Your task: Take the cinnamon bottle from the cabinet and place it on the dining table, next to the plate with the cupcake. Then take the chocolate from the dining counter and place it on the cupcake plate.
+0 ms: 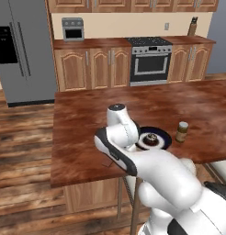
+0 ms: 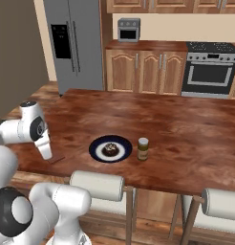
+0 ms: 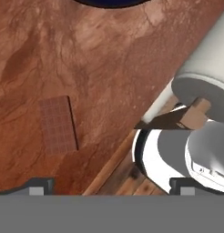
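Cinnamon bottle (image 2: 143, 149) stands beside the plate (image 2: 97, 143). Jaws wide, empty, above the chocolate (image 3: 58, 124) on the counter (image 2: 186, 129), ready for pickup.

Your arm (image 1: 133, 156) rises from the base in a bulky white shoulder, folds at a dark-jointed elbow, and reaches forward and left over the near edge of the desk (image 1: 78, 160). In the right base view the forearm (image 2: 16, 130) runs level, and the wrist turns down so the hand points at the desk top. Your gripper (image 3: 109, 184) hangs above the surface with its jaws spread as wide as they go, one dark fingertip (image 3: 35, 186) at each side of the hand view, and nothing sits between them.
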